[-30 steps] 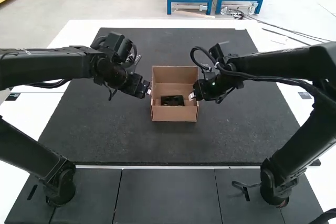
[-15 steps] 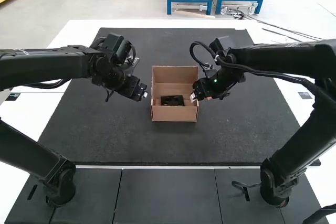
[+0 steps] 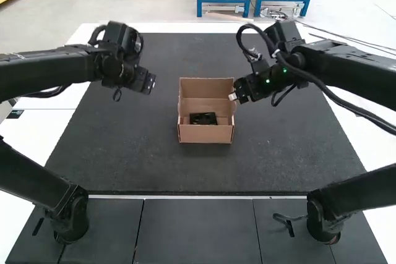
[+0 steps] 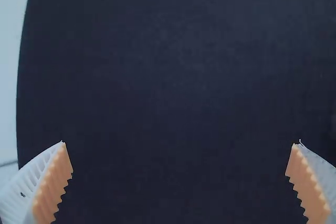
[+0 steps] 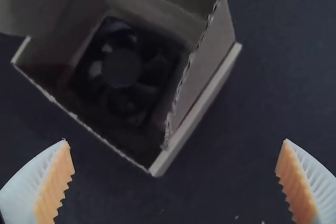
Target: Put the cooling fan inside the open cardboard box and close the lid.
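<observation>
An open brown cardboard box stands mid-mat, its back flap upright. The black cooling fan lies flat on its floor. My right gripper hovers by the box's right rear corner, open and holding nothing. In the right wrist view the fan shows inside the box, ahead of the open right gripper with its orange pads wide apart. My left gripper hangs left of the box, well apart from it. In its wrist view the left gripper is open over bare mat.
A black mat covers the white table; the box is the only item on it. Open mat lies in front of the box and on both sides. The left wrist view catches the mat's edge against the white table.
Both grippers have drawn away from the box's side walls. The left moved left and toward the back; the right rose and moved back right. Box and fan stayed put.
</observation>
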Robot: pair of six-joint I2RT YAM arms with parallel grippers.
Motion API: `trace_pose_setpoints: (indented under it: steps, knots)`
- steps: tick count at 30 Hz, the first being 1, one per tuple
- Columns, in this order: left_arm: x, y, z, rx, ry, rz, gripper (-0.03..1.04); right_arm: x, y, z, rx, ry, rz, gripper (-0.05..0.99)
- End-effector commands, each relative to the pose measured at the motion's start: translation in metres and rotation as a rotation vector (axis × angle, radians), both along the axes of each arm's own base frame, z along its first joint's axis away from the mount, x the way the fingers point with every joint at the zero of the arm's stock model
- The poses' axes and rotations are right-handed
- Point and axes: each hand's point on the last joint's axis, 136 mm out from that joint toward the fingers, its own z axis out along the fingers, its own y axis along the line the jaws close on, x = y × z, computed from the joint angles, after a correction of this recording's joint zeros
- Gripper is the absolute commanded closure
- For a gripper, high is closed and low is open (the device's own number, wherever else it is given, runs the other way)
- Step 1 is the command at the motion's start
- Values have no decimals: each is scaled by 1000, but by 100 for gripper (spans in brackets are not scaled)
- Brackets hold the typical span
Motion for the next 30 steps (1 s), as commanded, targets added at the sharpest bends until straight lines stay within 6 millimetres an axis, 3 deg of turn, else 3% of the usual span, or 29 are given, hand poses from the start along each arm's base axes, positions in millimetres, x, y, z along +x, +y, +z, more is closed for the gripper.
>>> trace_pose_setpoints:
  steps: [1, 11, 19, 30]
  knots:
    - [18, 4, 27, 3, -63, 25, 5, -1, -2, 30, 15, -93, 7, 5]
    - [43, -13, 42, -24, -80, 2, 5, -30, -18, 39, 17, -109, 7, 3]
    - [51, -49, 48, -54, -82, -80, 5, -44, -22, 43, 15, -77, 15, 3]
    - [53, -100, 47, -88, -68, -197, 5, -45, -23, 46, 37, -59, -12, 3]
